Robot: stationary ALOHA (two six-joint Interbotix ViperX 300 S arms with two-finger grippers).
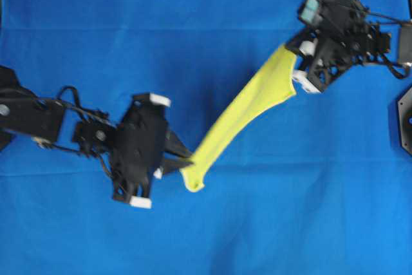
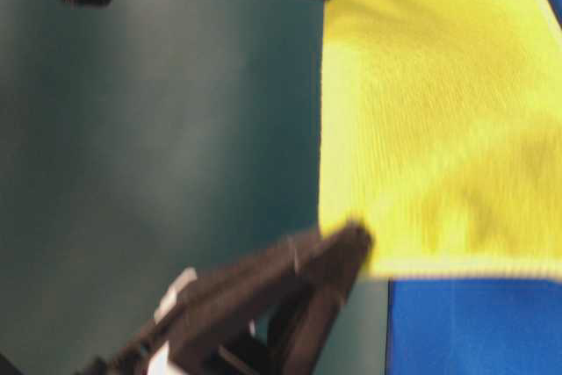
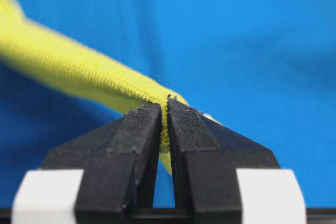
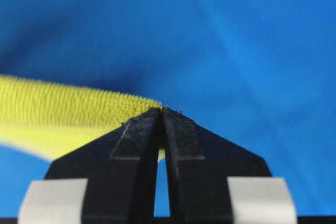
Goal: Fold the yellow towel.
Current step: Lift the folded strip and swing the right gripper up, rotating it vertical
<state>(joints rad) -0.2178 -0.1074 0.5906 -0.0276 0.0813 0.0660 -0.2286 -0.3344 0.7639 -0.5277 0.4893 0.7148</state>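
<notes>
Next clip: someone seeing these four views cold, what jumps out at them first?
The bright yellow microfibre towel stands out, stretched off the blue table cloth as a diagonal band across the middle of the overhead view. Each end is pinched: the left claw shut on its lower corner, the right claw shut on its upper one. Both wrist views show black fingers clamped on the hem.

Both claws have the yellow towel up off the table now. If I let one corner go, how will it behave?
Probably floppy, though the bright yellow microfibre towel's edge is pulled nearly straight between the left claw and the right claw. Likely light, since thin pinches at its hem hold it. A released corner would probably swing down onto the blue table cloth.
</notes>
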